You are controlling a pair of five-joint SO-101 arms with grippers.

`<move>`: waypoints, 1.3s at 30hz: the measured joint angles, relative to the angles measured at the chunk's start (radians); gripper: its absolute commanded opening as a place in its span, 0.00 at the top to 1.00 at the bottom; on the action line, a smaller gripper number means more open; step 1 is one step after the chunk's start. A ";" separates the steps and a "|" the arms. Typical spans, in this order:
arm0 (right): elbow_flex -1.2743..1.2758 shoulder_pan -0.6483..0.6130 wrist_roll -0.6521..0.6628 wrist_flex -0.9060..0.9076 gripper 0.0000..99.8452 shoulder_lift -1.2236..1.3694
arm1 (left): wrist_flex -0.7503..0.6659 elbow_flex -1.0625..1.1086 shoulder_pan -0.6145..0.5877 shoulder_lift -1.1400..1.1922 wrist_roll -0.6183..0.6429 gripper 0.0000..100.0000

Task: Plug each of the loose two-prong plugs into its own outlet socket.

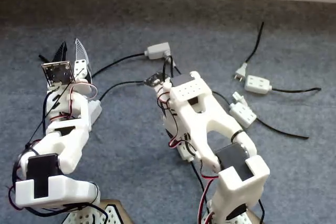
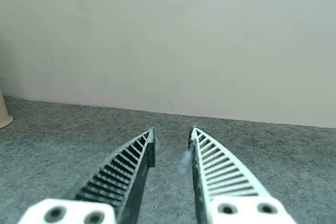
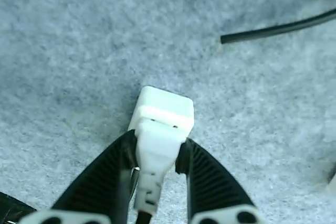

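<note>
My right gripper is shut on a white two-prong plug. The plug's front end meets a white outlet socket lying on the grey carpet. From above, that socket lies at the right gripper's fingers, partly under the arm, with a black cable running off toward the bottom of the picture. My left gripper is open with nothing in it, raised over the carpet at the far left. A second socket has a loose plug beside it. A third socket has a plug at its end.
Black cables trail across the carpet on the right and between the arms. Another white block lies partly under the left arm. A pale wall stands beyond the carpet's far edge.
</note>
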 measured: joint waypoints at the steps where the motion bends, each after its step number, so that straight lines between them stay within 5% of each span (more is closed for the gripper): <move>1: 0.000 0.000 0.000 0.000 0.99 0.000 | 0.000 0.000 0.000 0.000 0.000 0.88; 9: -0.115 0.000 0.000 0.132 0.97 0.009 | 0.000 0.000 0.000 0.000 0.000 0.88; 19: -0.342 -0.014 0.002 0.321 0.69 0.034 | 0.000 0.003 0.000 0.000 0.000 0.88; 33: -0.354 -0.018 -0.100 0.295 0.69 0.034 | 0.000 0.003 0.000 0.000 0.000 0.88; 39: -0.354 -0.029 -0.157 0.285 0.86 0.034 | 0.000 0.003 0.000 0.000 0.000 0.88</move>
